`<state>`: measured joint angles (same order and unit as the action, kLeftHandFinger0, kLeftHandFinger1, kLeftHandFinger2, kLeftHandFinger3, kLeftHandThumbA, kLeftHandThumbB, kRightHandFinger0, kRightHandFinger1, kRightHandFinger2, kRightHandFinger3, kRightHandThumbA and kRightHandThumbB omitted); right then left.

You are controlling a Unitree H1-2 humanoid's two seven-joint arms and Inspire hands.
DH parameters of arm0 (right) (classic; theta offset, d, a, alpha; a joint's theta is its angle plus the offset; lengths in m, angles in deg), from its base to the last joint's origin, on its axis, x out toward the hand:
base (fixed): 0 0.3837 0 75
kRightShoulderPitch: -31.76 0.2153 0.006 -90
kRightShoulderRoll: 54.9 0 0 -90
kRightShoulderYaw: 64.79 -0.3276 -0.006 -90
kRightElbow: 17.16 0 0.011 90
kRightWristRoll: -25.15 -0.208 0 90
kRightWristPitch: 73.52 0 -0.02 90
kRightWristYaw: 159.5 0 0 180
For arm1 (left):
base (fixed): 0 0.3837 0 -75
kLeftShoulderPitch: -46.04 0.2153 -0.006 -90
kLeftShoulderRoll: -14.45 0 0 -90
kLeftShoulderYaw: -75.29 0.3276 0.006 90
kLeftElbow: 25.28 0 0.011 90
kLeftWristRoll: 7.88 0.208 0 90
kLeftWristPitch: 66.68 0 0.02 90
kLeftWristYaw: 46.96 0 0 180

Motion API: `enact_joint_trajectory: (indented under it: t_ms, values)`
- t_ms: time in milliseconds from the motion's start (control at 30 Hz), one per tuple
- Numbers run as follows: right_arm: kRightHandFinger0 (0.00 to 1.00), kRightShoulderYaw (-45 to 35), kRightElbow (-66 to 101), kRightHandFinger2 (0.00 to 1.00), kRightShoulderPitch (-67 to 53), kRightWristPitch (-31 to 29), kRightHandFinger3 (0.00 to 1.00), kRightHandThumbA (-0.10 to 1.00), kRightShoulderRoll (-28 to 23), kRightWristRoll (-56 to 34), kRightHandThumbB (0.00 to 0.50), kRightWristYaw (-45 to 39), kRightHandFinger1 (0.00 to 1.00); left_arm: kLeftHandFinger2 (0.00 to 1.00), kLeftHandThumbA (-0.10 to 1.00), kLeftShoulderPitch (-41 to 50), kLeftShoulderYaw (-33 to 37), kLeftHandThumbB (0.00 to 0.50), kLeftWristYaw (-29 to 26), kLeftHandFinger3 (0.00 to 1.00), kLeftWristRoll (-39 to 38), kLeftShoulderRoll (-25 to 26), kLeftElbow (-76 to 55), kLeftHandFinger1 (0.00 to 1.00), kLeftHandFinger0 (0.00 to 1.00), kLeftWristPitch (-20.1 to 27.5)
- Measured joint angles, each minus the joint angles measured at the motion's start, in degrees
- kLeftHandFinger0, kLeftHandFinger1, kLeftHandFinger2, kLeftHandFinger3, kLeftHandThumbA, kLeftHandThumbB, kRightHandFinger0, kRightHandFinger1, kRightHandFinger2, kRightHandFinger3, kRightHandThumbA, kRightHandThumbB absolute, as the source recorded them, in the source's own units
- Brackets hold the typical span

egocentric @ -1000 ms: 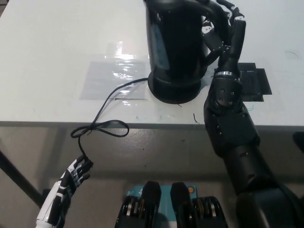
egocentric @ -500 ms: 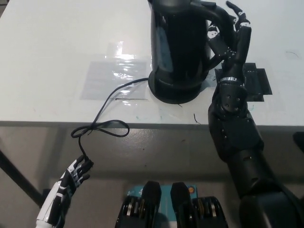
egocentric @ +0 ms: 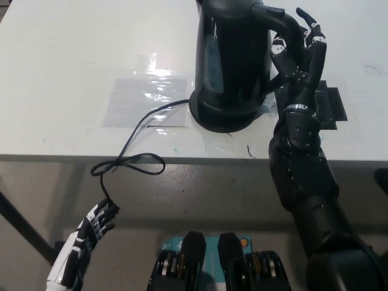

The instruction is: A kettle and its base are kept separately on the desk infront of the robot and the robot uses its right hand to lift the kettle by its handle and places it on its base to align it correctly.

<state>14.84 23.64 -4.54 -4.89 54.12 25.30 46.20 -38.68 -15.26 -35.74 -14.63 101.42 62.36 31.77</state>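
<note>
The right hand (egocentric: 301,56) is around the kettle (egocentric: 233,57) handle, holding it; the kettle stands on its base (egocentric: 221,116) to its left. The left hand (egocentric: 91,229) hangs low, fingers loosely apart.

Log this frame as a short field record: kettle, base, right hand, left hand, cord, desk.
kettle: black kettle stands upright on its base
base: round black base, near the desk's front edge
right hand: black right hand around the handle, holding the kettle
left hand: white left hand rests low, below the desk edge
cord: black cord runs from the base and loops over the edge
desk: white desk
</note>
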Motion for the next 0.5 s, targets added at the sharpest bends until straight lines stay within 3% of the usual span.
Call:
enact_joint_trajectory:
  t_ms: [333, 500]
  values:
    - [0.0, -0.71, 0.02, 0.55, -0.24, -0.14, 0.71, -0.1, 0.44, -1.8, 0.098, -0.12, 0.12, 1.0, 1.0, -0.08, 0.0, 0.188, 0.01, 1.0, -0.01, 0.0, 0.01, 1.0, 1.0, 0.0]
    - [0.0, -0.71, 0.04, 0.58, -0.3, -0.26, 0.75, -0.1, 1.19, -2.0, 0.094, -0.12, 0.13, 1.0, 1.0, -0.09, 0.0, 0.193, 0.01, 1.0, -0.01, 0.0, 0.01, 1.0, 1.0, 0.0]
